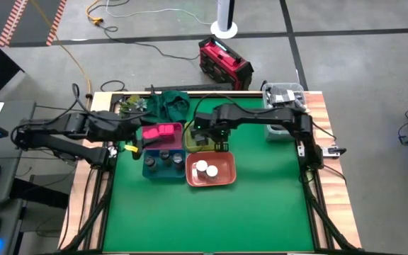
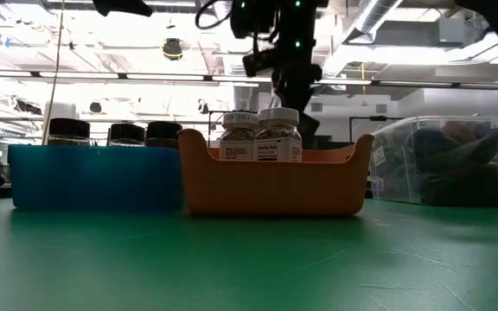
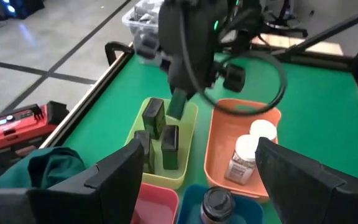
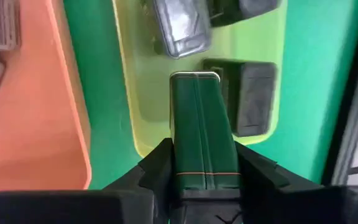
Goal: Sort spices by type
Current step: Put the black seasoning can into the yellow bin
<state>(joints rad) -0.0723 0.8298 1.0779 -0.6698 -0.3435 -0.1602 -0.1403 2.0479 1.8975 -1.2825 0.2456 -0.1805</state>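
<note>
My right gripper [image 4: 202, 152] is shut on a dark green square jar [image 4: 196, 118] over the yellow bin [image 1: 192, 142], which holds other dark square jars [image 4: 252, 96]. In the left wrist view this jar [image 3: 178, 103] hangs under the right gripper above the yellow bin [image 3: 188, 121]. My left gripper [image 3: 199, 149] is open beside the pink bin [image 1: 163, 132], touching nothing. White-topped round jars [image 1: 205, 169] stand in the orange bin [image 1: 227, 177]. Grey round jars [image 1: 160, 159] stand in the blue bin [image 1: 147, 171]. My right gripper pinches the dark green square jar by its upper end [image 4: 205, 177] between the two fingers [image 4: 157, 168], coming from above and pointing down. The jar hangs upright below the fingers over the yellow bin. Whether its lower end [image 4: 194, 78] touches the bin floor, I cannot tell.
A clear tub of dark clutter [image 1: 283, 94] sits at the far right corner, and green cloth [image 1: 168, 105] lies at the far edge. The four bins crowd the table's far middle. Green mat [image 1: 211, 219] stretches toward the near edge.
</note>
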